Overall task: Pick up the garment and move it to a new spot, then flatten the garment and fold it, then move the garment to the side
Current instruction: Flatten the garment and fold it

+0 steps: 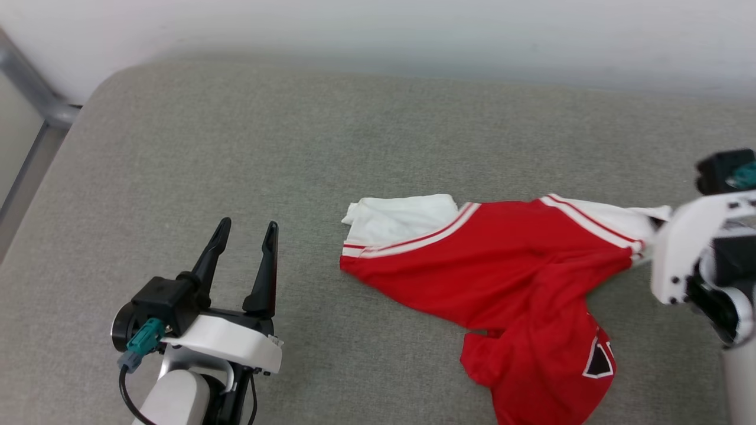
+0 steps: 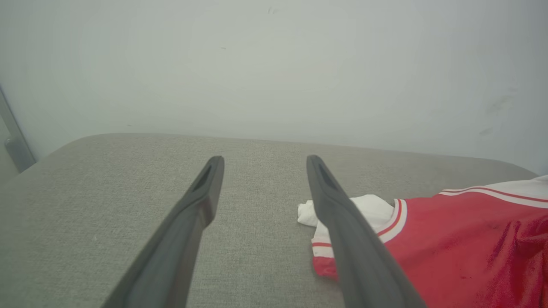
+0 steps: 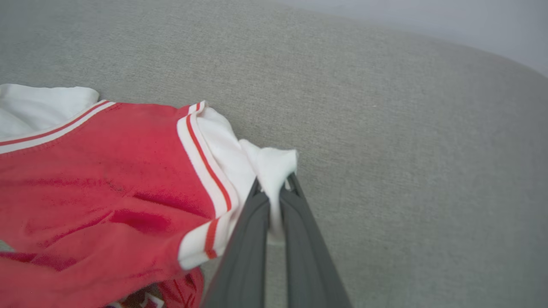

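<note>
The garment (image 1: 502, 265), a red jersey with white sleeves and striped trim, lies crumpled on the grey cushion, right of centre. Black white-edged lettering peeks out at its lower right. My right gripper (image 3: 274, 188) is shut on the tip of the garment's right-hand white sleeve (image 3: 269, 164), which bunches between the fingers; in the head view this gripper (image 1: 658, 227) is mostly hidden behind its white wrist housing. My left gripper (image 1: 245, 227) stands open at the lower left, well clear of the garment's left sleeve (image 2: 368, 209), nothing between its fingers (image 2: 205, 188).
The grey cushioned surface (image 1: 236, 147) stretches wide to the left and back of the garment. A pale wall runs along its far edge. A grey metal bar (image 1: 35, 88) slants down at the far left beyond the cushion's rounded corner.
</note>
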{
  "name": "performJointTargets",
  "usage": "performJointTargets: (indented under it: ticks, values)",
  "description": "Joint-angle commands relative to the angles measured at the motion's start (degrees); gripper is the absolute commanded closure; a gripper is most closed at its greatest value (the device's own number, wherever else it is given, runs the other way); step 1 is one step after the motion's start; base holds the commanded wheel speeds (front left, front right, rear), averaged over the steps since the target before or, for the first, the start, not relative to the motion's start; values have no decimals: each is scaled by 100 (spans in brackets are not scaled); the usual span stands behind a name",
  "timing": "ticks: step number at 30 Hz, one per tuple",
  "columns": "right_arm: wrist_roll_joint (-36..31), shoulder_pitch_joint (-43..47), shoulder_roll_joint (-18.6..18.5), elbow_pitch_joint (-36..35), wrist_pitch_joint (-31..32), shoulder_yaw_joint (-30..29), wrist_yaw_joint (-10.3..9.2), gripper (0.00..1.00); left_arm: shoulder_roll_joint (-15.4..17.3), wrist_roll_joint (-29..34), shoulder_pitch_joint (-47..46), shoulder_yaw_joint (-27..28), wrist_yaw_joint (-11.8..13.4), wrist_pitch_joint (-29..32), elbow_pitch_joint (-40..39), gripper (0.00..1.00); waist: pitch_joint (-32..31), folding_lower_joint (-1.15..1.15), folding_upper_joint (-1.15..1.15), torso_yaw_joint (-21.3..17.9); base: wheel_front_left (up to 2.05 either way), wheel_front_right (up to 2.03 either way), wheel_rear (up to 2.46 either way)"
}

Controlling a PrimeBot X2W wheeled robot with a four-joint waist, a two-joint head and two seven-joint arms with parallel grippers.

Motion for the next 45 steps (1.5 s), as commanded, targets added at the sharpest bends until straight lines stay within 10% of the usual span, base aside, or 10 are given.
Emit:
performJointTargets:
  ticks: [1, 16, 17, 18, 33, 45]
  values:
    - [-139, 264, 19, -156, -29, -209, -7, 100, 2, 34, 73, 14, 11, -13, 12, 0, -117, 0, 0, -128, 0, 0, 0]
    - [-292, 2648, 968, -746, -271, -2387, -6, 100, 101, -77, 313, 67, 132, 72, 10, 0, -207, 0, 0, -375, 0, 0, 0]
    - [-248, 2711, 976, -640, -340, -2381, -6, 70, 103, -80, 329, 72, 137, 81, 11, 0, -211, 0, 0, -378, 0, 0, 0]
    - [-134, 2725, 980, -526, -469, -2353, -6, 0, 109, -92, 347, 72, 140, 90, 13, 0, -215, 0, 0, -382, 0, 0, 0]
    - [-149, 2207, 980, -25, -4086, -1952, -5, 0, 164, -192, 604, 29, 229, 220, 91, 0, -671, 0, 0, -314, 0, 0, 0]
    - [-227, 2810, 979, -1156, -4519, -835, -5, 0, 223, -213, 742, -20, 329, 343, 77, 0, -960, 0, 0, -300, 0, 0, 0]
